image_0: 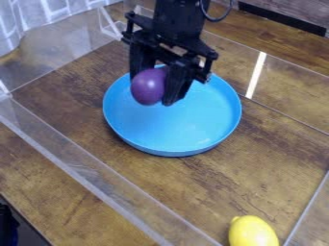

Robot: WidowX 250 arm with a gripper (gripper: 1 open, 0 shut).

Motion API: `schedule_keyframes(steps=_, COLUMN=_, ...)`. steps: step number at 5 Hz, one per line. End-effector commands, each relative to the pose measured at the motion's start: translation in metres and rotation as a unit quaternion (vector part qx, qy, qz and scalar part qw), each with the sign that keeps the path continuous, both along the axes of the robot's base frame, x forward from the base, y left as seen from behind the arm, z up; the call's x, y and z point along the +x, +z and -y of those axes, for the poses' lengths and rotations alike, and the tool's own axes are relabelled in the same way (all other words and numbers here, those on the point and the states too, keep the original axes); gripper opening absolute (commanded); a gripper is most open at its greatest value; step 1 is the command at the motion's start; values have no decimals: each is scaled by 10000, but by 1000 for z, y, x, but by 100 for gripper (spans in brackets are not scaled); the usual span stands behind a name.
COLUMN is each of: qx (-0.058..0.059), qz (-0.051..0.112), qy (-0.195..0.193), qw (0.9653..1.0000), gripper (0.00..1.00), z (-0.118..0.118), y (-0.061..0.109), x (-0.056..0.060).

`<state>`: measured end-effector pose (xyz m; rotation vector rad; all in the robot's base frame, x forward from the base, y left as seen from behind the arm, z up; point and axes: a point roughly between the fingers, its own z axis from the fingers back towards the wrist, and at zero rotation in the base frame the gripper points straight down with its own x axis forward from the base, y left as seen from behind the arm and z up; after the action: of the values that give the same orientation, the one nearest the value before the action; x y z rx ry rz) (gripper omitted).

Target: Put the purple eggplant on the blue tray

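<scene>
The purple eggplant [149, 86] hangs between the black fingers of my gripper [157, 88], which is shut on it. It is held over the left part of the blue tray [206, 120], a large round dish resting on the wooden table. Whether the eggplant touches the dish floor I cannot tell. The arm comes down from the top of the frame and hides the tray's far rim.
A yellow lemon-shaped toy [253, 233] lies near the front right edge. Clear acrylic walls [77, 163] fence the wooden table on the left and front, and a small clear stand [118, 21] sits at the back left.
</scene>
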<state>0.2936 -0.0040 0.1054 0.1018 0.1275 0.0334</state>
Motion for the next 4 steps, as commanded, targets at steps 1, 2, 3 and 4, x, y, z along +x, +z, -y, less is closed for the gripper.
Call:
schedule_keyframes(steps=1, qx=17, qz=204, qy=-109, qw=9997, gripper=0, z=6, y=7, x=7)
schedule_keyframes(steps=2, qx=17, qz=165, qy=-121, qw=9998, gripper=0, z=6, y=2, x=9)
schedule_keyframes(steps=3, qx=21, qz=129, qy=-138, qw=9998, gripper=0, z=7, y=-5, x=14)
schedule_keyframes(steps=4, qx=6, qz=117, qy=-123, qw=9999, gripper=100, z=7, y=-8, x=15)
